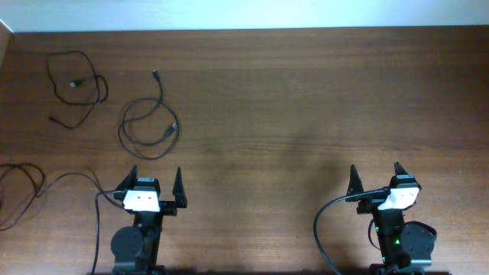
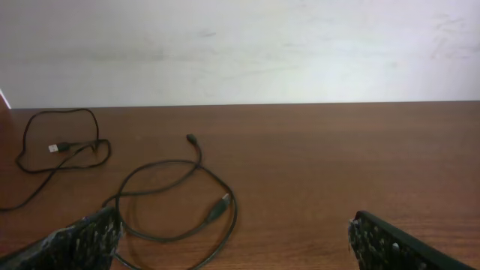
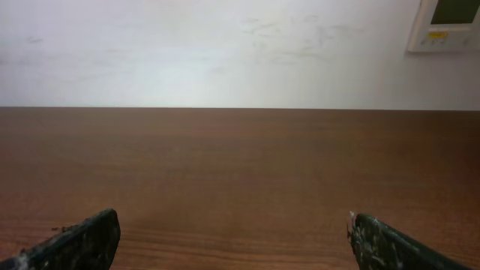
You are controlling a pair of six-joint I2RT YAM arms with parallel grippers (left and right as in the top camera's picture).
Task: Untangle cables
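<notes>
Two thin black cables lie apart on the wooden table at the far left. One cable [image 1: 76, 85] forms a loose loop near the back left corner; it also shows in the left wrist view [image 2: 64, 146]. The other cable [image 1: 149, 128] is a round coil with a plug end reaching back, just ahead of my left gripper [image 1: 155, 177]; in the left wrist view this coil [image 2: 176, 206] lies between and beyond the fingers. My left gripper [image 2: 234, 232] is open and empty. My right gripper [image 1: 375, 174] is open and empty over bare wood [image 3: 234, 229], far from both cables.
A black arm cable [image 1: 23, 187] trails across the table's left edge to the left arm. Another arm cable [image 1: 328, 221] curves by the right arm. A white wall runs behind the table, with a wall panel [image 3: 446, 22] at the upper right.
</notes>
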